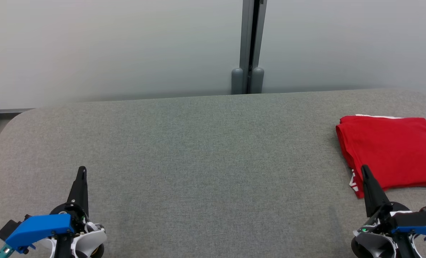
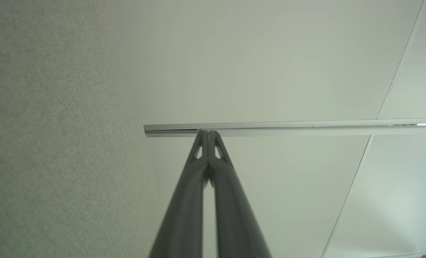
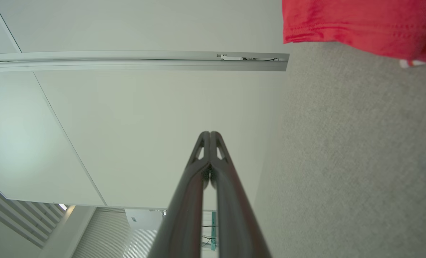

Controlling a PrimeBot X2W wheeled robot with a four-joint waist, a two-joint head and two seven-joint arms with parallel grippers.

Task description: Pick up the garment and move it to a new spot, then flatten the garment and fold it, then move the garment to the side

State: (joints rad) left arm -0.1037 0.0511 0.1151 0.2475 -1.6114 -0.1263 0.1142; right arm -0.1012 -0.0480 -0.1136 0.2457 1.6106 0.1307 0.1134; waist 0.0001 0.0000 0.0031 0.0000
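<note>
Folded red garment (image 1: 392,150) is laid on the table (image 1: 198,150), just ahead of the right gripper (image 1: 364,171) and slightly to its right. It is not gripped. In the right wrist view it is seen clear of the fingertips. Right fingers are pressed together, empty. Left gripper (image 1: 81,171) is likewise closed, empty, with the garment well apart, far to its right.

The place looked like an office or lab room: plain pale wall panels (image 1: 109,46) joined by a grey metal post (image 1: 250,43), a grey felt-topped table (image 1: 198,143), and slats (image 3: 12,222) further off.
</note>
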